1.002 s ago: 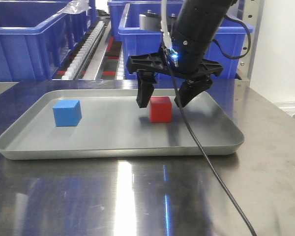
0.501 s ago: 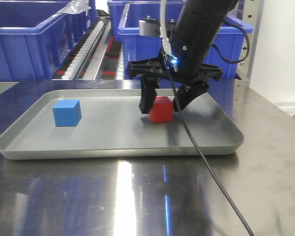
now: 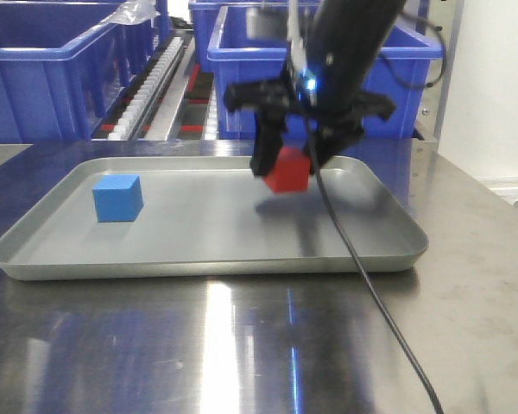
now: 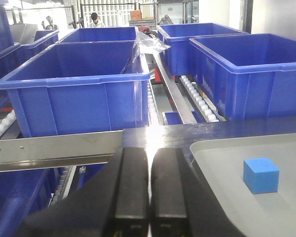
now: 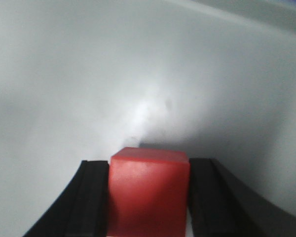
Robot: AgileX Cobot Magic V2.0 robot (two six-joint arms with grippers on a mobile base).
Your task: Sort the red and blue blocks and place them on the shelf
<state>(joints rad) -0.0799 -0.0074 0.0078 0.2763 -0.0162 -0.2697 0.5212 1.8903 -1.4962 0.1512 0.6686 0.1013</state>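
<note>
Well to the left of the right pincer [image 3: 289, 166], the blue block [image 3: 117, 197] sits flat on the tray [image 3: 34, 252], out of reach of a small sideways swing. The left pincer [image 4: 149, 158] is empty, its fingers pressed together. The blue block lies ahead of it to the right, and the shelf crossbar [image 4: 54, 150] lies ahead to the left. Hazard: an advance with the fingers together pushes the block instead of grasping it.

Between the fingers of the right pincer, the red block [image 3: 287, 170] is clamped on two opposite faces and appears clear of the tray floor, with its shadow beneath. It sits tilted in the front view. Hazard: a tilted hold on a small cube can rotate or slip under a fast move and drop the block onto the tray.

Behind the right pincer stand the blue bins [image 3: 233, 62] and the roller tracks [image 3: 148, 82] of the shelf. Hazard: a low path to the shelf strikes a bin wall.

Below and to the right of this pincer, a black cable [image 3: 361, 276] trails over the tray rim onto the table [image 3: 198, 345]. Hazard: it can catch the rim and drag the tray.
</note>
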